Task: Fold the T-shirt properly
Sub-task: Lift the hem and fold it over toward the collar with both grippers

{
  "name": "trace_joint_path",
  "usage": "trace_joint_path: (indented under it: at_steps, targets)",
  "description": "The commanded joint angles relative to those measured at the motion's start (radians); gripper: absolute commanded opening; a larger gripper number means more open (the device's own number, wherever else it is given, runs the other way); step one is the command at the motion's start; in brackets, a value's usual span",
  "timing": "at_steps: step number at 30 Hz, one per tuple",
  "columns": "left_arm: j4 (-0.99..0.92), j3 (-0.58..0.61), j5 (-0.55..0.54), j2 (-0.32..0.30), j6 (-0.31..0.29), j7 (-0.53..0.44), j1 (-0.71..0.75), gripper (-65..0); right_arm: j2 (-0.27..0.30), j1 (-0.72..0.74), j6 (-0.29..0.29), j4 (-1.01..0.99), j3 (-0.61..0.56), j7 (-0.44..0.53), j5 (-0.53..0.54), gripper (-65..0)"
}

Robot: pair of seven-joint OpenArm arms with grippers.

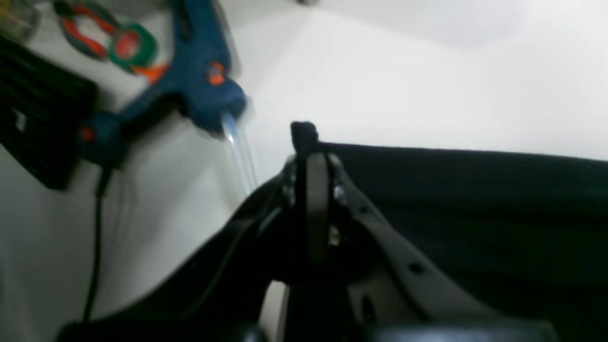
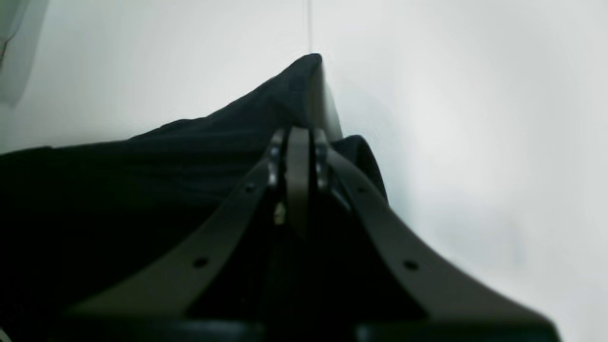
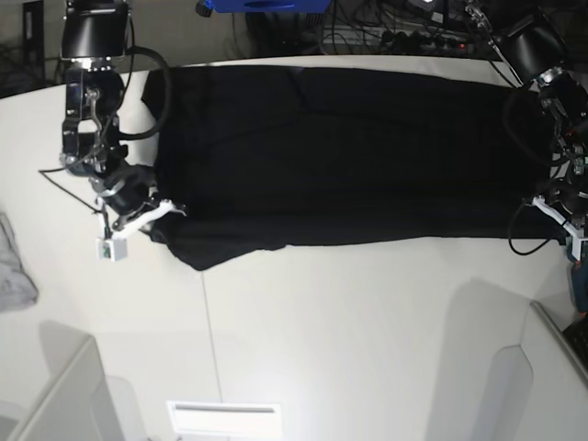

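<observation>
The black T-shirt (image 3: 340,156) lies spread wide across the far half of the white table, plain side up. My left gripper (image 3: 544,204) is at its right end. In the left wrist view the left gripper (image 1: 311,154) is shut, pinching a small nub of the T-shirt (image 1: 475,199) hem. My right gripper (image 3: 163,211) is at the shirt's near left corner. In the right wrist view the right gripper (image 2: 299,137) is shut on the T-shirt (image 2: 118,180), whose cloth rises in a peak past the fingertips.
A blue glue gun (image 1: 199,80) with its cable, coloured tape rolls (image 1: 128,45) and a black block (image 1: 38,109) lie beside the left gripper. A small light grey cloth (image 3: 14,266) lies at the table's left edge. Cables and a blue object (image 3: 262,5) sit behind the table.
</observation>
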Motion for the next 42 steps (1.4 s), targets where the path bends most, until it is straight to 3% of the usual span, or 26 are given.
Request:
trace_joint_path:
  at_steps: [1,19,42]
  targets:
    - [0.029,-0.008,0.007,-0.02,0.008,-0.013,0.007,-65.0,0.007,0.006,0.0,0.033,0.011,0.021,0.0,-65.0]
    - [0.101,-0.017,0.007,-0.004,0.006,-0.013,0.103,-65.0,-0.011,-0.22,0.0,0.295,0.019,0.023,0.0,-65.0]
    - [0.145,-0.02,0.006,-0.004,0.006,-0.013,0.209,-65.0,-0.016,-0.399,0.0,0.39,0.036,0.033,0.004,-65.0]
